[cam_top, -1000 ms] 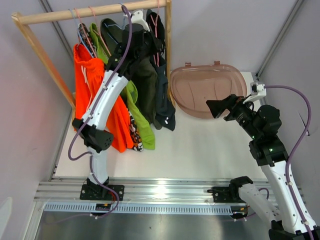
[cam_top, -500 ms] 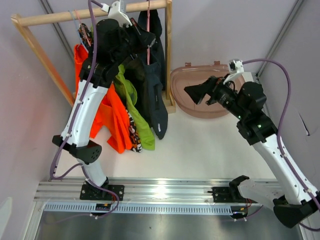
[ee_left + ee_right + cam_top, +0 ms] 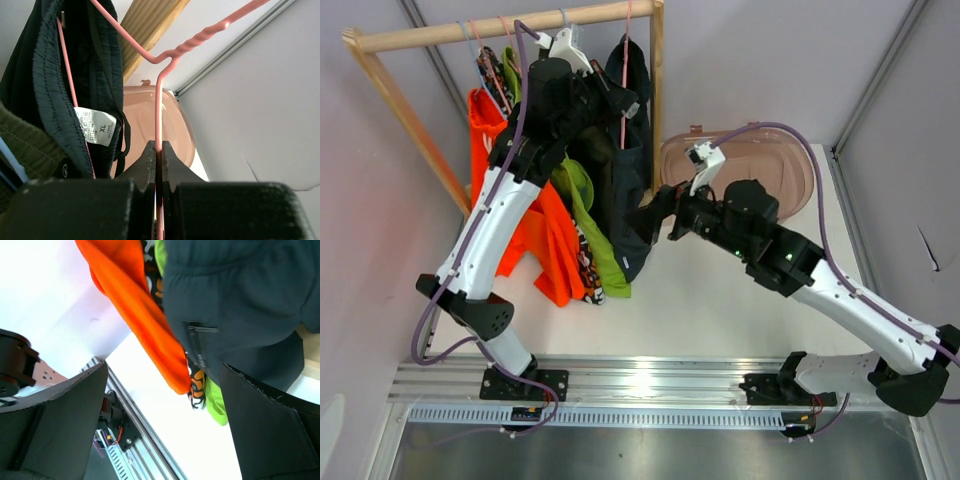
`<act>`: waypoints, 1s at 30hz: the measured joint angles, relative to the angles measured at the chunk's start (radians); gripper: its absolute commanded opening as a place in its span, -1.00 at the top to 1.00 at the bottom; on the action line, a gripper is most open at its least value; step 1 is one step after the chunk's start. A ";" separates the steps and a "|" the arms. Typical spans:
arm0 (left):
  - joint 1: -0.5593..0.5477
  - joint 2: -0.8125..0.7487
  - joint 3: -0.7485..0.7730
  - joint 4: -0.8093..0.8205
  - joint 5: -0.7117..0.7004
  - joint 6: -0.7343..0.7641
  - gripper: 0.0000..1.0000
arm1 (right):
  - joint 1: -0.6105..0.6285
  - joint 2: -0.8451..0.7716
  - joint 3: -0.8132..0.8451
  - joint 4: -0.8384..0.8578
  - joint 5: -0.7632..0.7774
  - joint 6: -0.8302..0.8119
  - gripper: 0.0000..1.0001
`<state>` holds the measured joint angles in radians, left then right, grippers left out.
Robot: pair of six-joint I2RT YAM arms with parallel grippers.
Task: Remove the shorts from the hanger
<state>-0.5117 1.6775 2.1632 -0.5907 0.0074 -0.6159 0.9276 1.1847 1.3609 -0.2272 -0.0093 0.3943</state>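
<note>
The left arm rises steeply from its base, elbow low and out to the left, forearm stretched up and to the right. The left gripper has its jaws pressed together on the wire of a pink hanger. The right arm reaches high across toward the left, sharply bent. The right gripper points left, its fingers spread wide apart.

The table is viewed whole from above and behind its near edge. The left wrist view is aimed upward toward the far right corner, held very close to a pink hanger. The right wrist view is turned toward the near left corner. The navy-black shorts are shared by all three, seen close from both wrists.
</note>
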 measured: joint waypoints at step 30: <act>-0.025 -0.221 -0.169 0.066 -0.016 -0.082 1.00 | 0.278 0.211 0.019 0.091 0.556 -0.102 1.00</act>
<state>-0.5369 1.4563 1.9945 -0.5251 -0.0086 -0.6983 1.2060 1.3960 1.3804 -0.1360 0.5465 0.2920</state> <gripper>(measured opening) 0.037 0.043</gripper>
